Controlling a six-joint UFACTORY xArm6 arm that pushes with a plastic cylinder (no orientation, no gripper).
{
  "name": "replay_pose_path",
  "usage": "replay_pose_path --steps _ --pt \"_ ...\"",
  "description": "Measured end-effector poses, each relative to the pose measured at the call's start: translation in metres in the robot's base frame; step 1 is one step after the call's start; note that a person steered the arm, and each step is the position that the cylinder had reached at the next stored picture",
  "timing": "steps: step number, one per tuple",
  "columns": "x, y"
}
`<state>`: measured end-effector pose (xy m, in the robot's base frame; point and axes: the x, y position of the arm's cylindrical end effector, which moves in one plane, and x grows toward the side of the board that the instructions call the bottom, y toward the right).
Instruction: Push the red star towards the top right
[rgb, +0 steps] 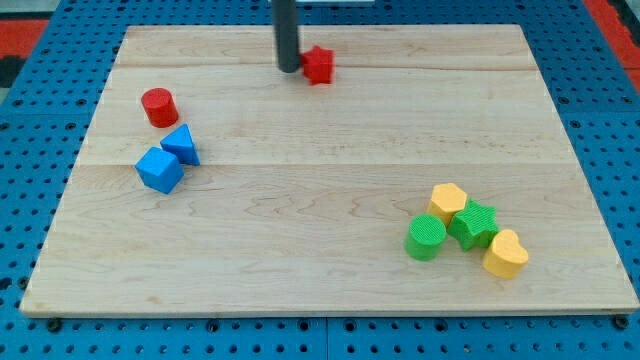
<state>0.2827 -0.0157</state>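
Observation:
The red star (319, 64) lies near the view's top, a little left of the board's middle. My tip (289, 69) stands on the board just left of the star, touching or almost touching its left side. The dark rod rises straight up out of the view's top.
A red cylinder (158, 106) sits at the left, with a blue triangular block (182, 145) and a blue cube (159, 170) below it. At the lower right cluster a yellow hexagon (449, 201), a green star (474, 224), a green cylinder (426, 237) and a yellow heart (505, 253). The wooden board (320, 290) lies on a blue pegboard.

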Motion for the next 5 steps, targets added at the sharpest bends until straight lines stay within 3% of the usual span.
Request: replay_pose_path --steps 1,2,3,4,5 --pt "0.014 0.074" --pt "0.033 0.097" --pt "-0.017 0.124" --pt "0.034 0.127" --pt "0.002 0.076"
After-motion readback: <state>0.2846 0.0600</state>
